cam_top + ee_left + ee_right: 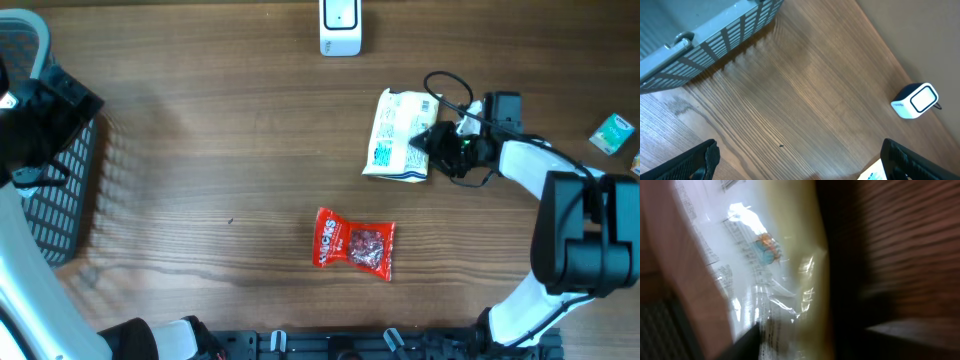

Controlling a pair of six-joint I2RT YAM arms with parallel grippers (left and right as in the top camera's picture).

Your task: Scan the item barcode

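On counter [200, 150]: basket [60, 190] at left edge; scanner [340, 27] far centre; large packet [398, 135] right of centre; small packet [355, 241] nearer, centre; carton [611, 131] at right edge.

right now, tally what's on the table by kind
packets: 2, cream packet and red packet
scanner: 1
basket: 1
small green box: 1
total: 5, not counting a sliver cut off at the right edge

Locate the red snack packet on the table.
Overhead view: the red snack packet lies flat near the middle of the table, nearer the robot than the white pouch and to its left.
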